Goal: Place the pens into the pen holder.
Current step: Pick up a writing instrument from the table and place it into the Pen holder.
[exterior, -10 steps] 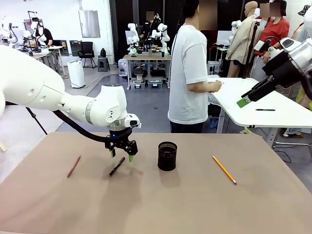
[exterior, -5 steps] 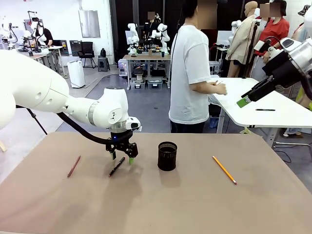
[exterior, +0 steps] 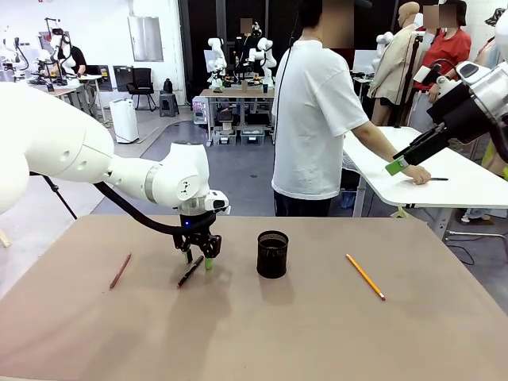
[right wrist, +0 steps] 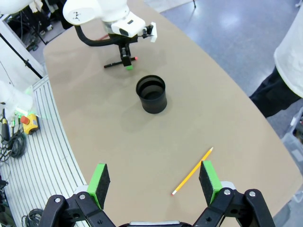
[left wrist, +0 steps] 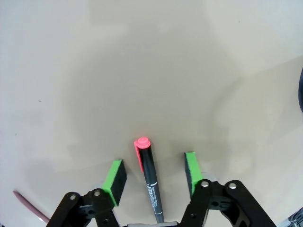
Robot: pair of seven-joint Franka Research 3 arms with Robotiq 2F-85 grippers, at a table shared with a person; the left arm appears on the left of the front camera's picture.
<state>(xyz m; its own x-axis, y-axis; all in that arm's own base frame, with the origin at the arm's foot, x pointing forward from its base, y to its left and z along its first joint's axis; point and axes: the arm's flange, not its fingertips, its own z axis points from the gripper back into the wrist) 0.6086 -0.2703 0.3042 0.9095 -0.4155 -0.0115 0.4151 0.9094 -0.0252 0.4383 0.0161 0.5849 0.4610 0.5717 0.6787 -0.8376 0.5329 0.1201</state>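
The black pen with a red end (exterior: pixel 190 271) (left wrist: pixel 149 178) lies on the brown table, left of the black mesh pen holder (exterior: pixel 272 254) (right wrist: pixel 151 93). My left gripper (exterior: pixel 198 259) (left wrist: pixel 152 174) is open and low over the pen, one green pad on either side of it, not touching. The reddish-brown pencil (exterior: pixel 120 271) (left wrist: pixel 28 212) lies farther left. The orange-yellow pencil (exterior: pixel 365 276) (right wrist: pixel 192 171) lies right of the holder. My right gripper (exterior: pixel 399 163) (right wrist: pixel 155 183) is open, held high at the right, with nothing in it.
A person in a white shirt (exterior: pixel 311 119) stands behind the table's far edge, with a hand (exterior: pixel 415 174) on a white side table (exterior: pixel 429 171) next to a dark pen. The near half of the brown table (exterior: pixel 262 333) is bare.
My left gripper has dropped lower around the black pen. The person has turned and reached a hand out onto the white side table. The right arm has stayed still.
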